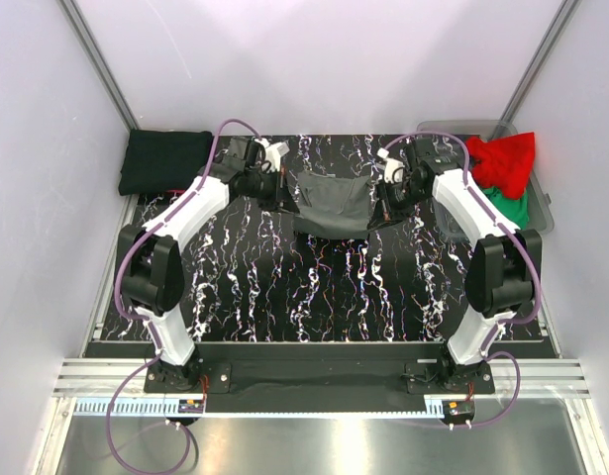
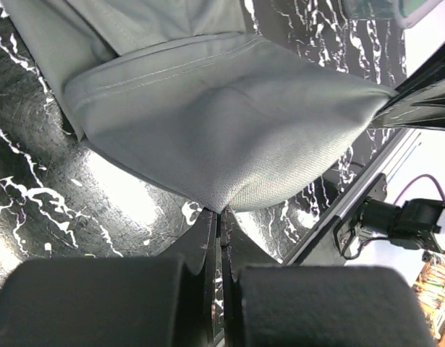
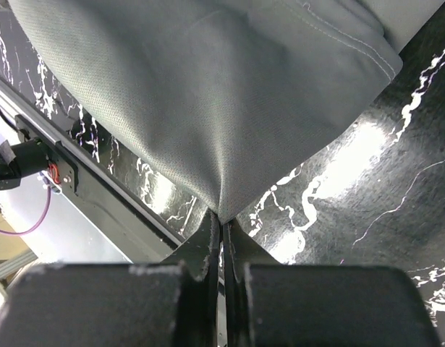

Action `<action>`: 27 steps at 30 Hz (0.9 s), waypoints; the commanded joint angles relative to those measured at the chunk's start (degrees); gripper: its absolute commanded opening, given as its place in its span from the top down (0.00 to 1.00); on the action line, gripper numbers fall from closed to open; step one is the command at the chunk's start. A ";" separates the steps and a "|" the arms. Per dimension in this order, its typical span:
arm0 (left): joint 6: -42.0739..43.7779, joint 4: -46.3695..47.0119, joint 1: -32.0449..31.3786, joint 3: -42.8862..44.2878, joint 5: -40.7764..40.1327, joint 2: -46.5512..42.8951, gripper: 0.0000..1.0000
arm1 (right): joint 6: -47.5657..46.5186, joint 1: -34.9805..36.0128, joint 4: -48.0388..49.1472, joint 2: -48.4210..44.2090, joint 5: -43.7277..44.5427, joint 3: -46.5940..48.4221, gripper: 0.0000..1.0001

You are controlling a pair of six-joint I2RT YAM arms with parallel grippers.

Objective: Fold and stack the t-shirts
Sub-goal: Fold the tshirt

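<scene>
1. Risk: each arm holds only a thin tip of the dark grey t-shirt (image 1: 332,206). A jerk or uneven pull between the arms could slip the cloth out on one side and drop it in a heap.
2. Risk: the middle sags between the arms. Lowered unevenly, it likely bunches or folds crooked on the table (image 1: 314,297).
3. Grip: the left gripper (image 2: 219,217) has its jaws pressed tight on a pinch of grey cloth. The right gripper (image 3: 222,215) does the same on the opposite tip.
4. Where: the shirt hangs stretched between both grippers over the far centre of the table. Can't tell if its low edge touches.
5. Look: matte grey knit, stitched hem visible, doubled over, soft.
6. Others: a black t-shirt (image 1: 165,161) lies far left. A red t-shirt (image 1: 504,158) and a green t-shirt (image 1: 512,206) sit in the bin (image 1: 462,125).
</scene>
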 commanded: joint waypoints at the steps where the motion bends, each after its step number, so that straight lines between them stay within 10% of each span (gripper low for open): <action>1: 0.20 2.50 0.14 0.42 -1.62 -1.16 1.00 | -1.18 0.01 2.45 0.32 1.38 2.26 0.99; 14: 8.19 0.65 4.89 34.31 -8.47 23.42 1.00 | -5.59 -4.82 3.59 25.85 7.10 32.65 0.97; 15: 8.98 1.26 5.06 40.26 -9.17 28.58 0.93 | -5.58 -5.26 3.77 28.86 7.01 39.21 0.94; 17: 10.30 2.58 5.24 46.01 -12.24 33.45 0.47 | -6.02 -5.44 4.47 37.19 9.99 46.36 0.74; 21: 11.98 8.65 5.33 49.46 -19.80 35.94 0.37 | -8.75 -4.21 8.24 42.78 14.91 58.67 0.47; 27: 12.06 4.02 6.64 43.67 -14.30 31.62 0.27 | -5.85 -3.16 8.34 33.47 6.68 46.08 0.45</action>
